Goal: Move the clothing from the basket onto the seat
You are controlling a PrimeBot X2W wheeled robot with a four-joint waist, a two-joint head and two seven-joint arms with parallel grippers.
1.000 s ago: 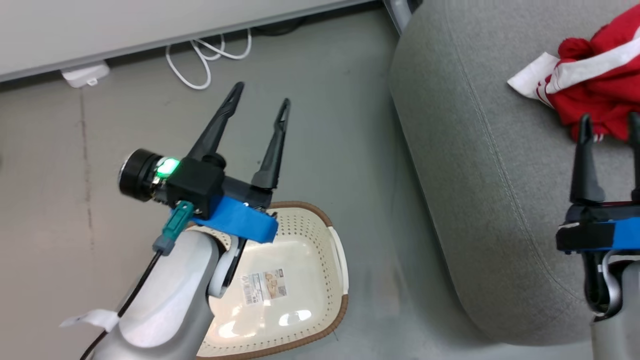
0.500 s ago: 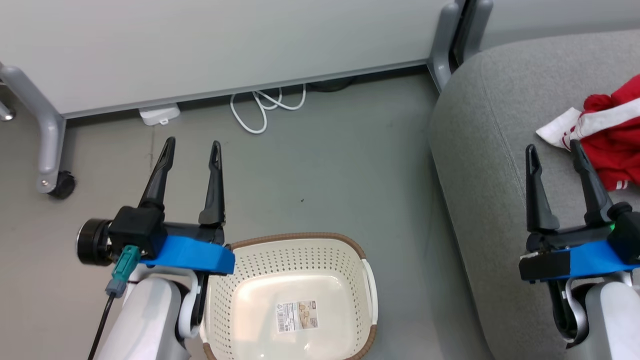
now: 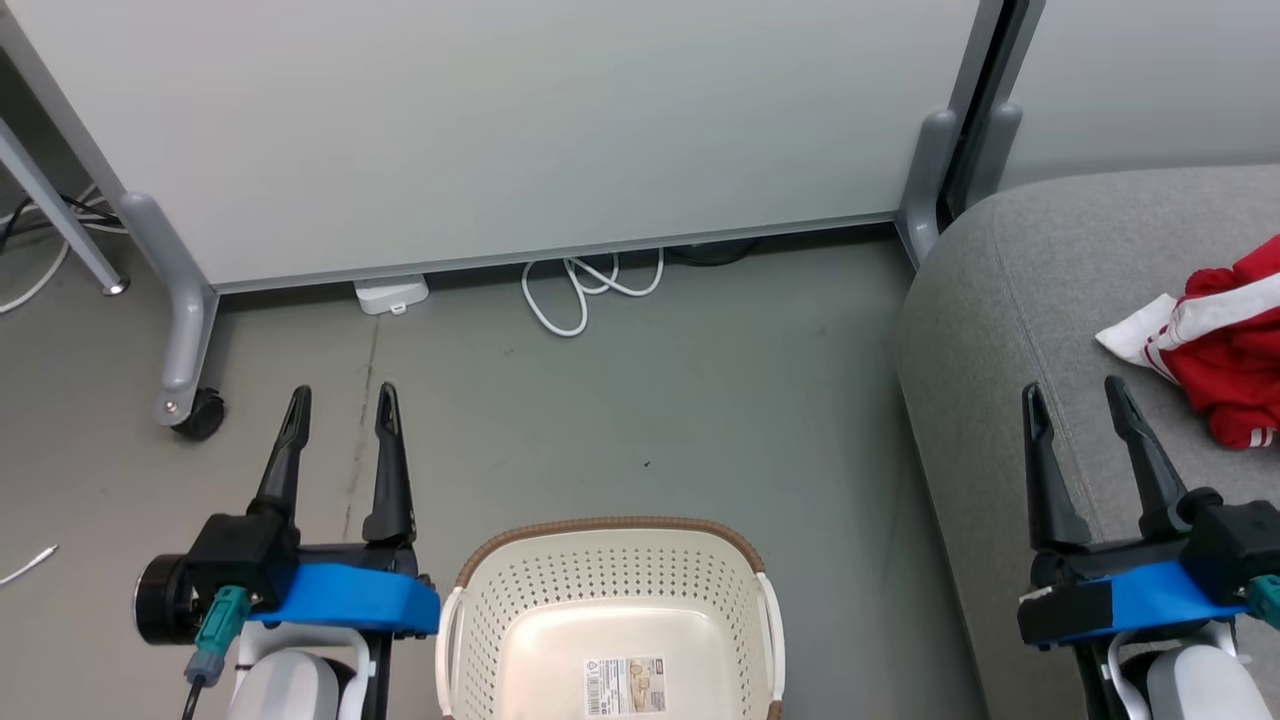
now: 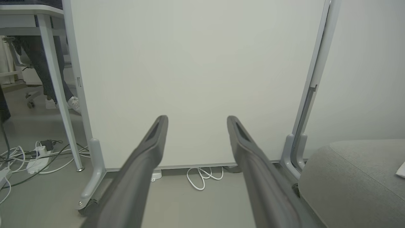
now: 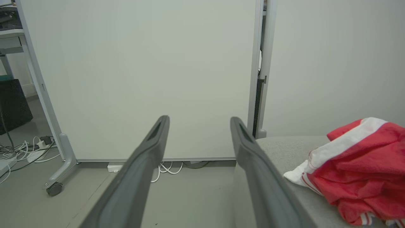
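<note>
A: What do we have at the left?
B: Our left gripper point(image 3: 343, 395), well above the grey floor point(image 3: 700, 420). Its two long, dark, tapering fingers point forward at the pale partition panel point(image 3: 500, 130) and stand well apart with nothing between them. The pale forearm point(image 3: 285, 690) below it is cut off by the frame.
A: And the basket point(image 3: 610, 526)?
B: It's on the floor just right of that gripper. It's cream plastic with perforated walls, a brown woven-look rim and rounded corners. We see its smooth, glossy bottom with a printed label point(image 3: 625, 685); its near half is cut off.
A: Then the seat point(image 3: 1000, 300).
B: Light grey woven upholstery with a rounded edge and a stitched seam point(image 4: 367, 172). Our right gripper point(image 3: 1072, 390) hovers near its left edge, pointing forward, fingers likewise spread and gripping nothing.
A: Where is the clothing point(image 3: 1225, 350)?
B: Bunched on the seat, right of the right gripper and apart from it. It's soft red fabric with white stripes and a white panel. The frame's edge cuts it, and we can't tell whether the heap is one garment or two.
</note>
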